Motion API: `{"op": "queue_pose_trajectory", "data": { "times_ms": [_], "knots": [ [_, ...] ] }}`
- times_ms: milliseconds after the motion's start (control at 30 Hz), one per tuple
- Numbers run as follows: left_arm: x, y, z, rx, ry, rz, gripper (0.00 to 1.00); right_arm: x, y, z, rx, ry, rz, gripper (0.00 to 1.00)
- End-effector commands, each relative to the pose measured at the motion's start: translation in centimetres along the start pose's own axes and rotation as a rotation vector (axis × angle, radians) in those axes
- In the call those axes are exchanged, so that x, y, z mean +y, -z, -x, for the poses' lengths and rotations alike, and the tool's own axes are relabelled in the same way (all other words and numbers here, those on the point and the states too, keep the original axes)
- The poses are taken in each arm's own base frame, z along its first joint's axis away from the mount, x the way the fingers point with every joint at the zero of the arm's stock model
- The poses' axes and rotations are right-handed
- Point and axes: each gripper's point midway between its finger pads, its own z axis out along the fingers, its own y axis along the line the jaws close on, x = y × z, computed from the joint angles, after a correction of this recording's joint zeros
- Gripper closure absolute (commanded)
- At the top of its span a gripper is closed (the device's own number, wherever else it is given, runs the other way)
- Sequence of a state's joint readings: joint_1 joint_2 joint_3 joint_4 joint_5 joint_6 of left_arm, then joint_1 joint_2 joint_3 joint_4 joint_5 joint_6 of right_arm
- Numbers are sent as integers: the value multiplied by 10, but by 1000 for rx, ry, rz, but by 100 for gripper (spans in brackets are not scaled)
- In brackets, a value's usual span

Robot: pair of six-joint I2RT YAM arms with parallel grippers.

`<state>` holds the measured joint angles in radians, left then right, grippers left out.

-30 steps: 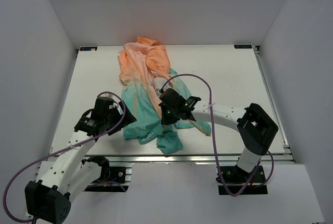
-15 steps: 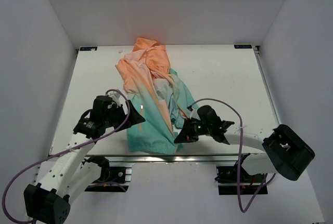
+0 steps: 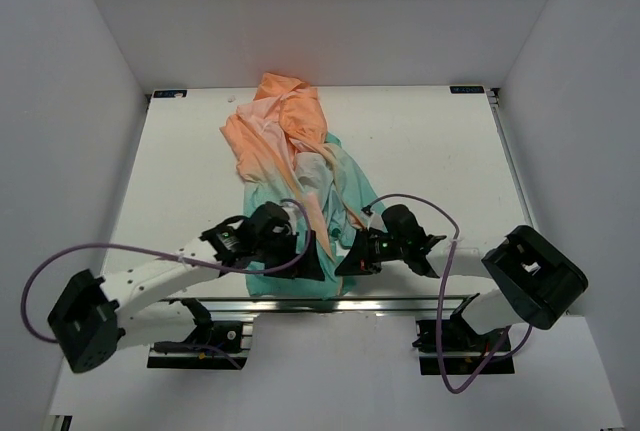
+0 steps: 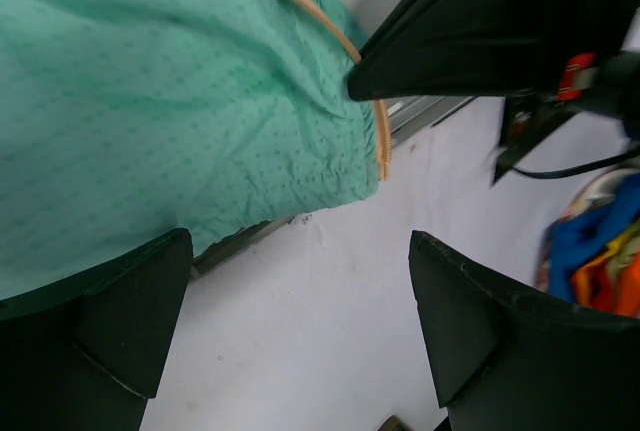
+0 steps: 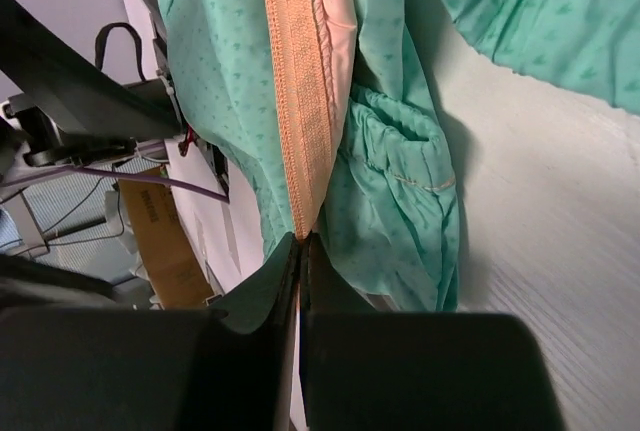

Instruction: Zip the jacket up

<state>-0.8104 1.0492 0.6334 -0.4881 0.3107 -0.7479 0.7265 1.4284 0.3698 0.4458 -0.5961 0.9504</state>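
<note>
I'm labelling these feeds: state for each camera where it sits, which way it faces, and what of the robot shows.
Top external: above and behind the bases, looking down on table and jacket; both arms show.
Left wrist: on the left hand, facing the teal hem past its own open fingers.
Right wrist: on the right hand, looking along its shut fingers pinching the orange zipper tape.
Shared: both wrist views show that zipper tape.

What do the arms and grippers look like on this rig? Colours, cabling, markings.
The left arm and right arm have white links, black joint housings and a looping purple cable each. The left gripper and right gripper are matte black with wedge-shaped jaws. A green light shows on the right wrist. No readable markings.
</note>
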Motion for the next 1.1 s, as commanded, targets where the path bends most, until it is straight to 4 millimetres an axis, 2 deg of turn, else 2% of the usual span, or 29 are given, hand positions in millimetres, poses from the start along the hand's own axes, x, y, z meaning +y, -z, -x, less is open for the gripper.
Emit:
{"op": "queue_pose_trajectory", "data": {
  "times_ms": [0, 67, 100, 167, 200, 233, 267, 300, 367, 433, 567, 633, 667, 833, 967, 1067],
  "knots": [
    [-19, -17, 9, -27, -48, 63, 2, 19, 2, 16, -53, 55, 48, 100],
    [-21, -23, 6, -3, -64, 93, 2, 11, 3, 19, -76, 48, -7, 100],
    [-18, -31, 3, 24, -59, 109, 2, 8, 4, 20, -83, 57, -27, 85],
    [-18, -37, 0, 46, -59, 118, 2, -5, 8, 19, -101, 46, -100, 67],
    [-19, -42, -2, 59, -56, 127, 2, -2, 13, 22, -125, 75, -107, 57],
    [-19, -44, -2, 61, -53, 135, 3, -5, 17, 28, -160, 84, -137, 54],
    [-20, -46, -2, 62, -51, 139, 3, -12, 22, 25, -162, 71, -182, 52],
    [-26, -47, 0, 54, -45, 135, 4, -4, 29, 31, -203, 95, -180, 47],
    [-19, -51, 2, 39, -42, 204, 5, -9, 41, 42, -285, 100, -251, 45],
    [-20, -51, 3, 20, -42, 257, 6, -12, 61, 52, -382, 89, -320, 42],
    [-12, -62, -7, 45, -59, 346, 13, -7, 95, 68, -546, 90, -375, 39],
    [-9, -66, -11, 57, -62, 371, 14, -17, 108, 71, -592, 78, -450, 38],
    [-10, -68, -13, 59, -71, 377, 16, -13, 115, 73, -618, 86, -455, 37],
    [7, -78, -22, 91, -80, 500, 26, -19, 132, 76, -678, 85, -510, 36],
    [3, -86, -25, 102, -106, 522, 33, -27, 136, 74, -684, 82, -554, 36],
    [8, -89, -26, 108, -113, 549, 38, -31, 138, 73, -684, 81, -568, 35]
  ]
}}
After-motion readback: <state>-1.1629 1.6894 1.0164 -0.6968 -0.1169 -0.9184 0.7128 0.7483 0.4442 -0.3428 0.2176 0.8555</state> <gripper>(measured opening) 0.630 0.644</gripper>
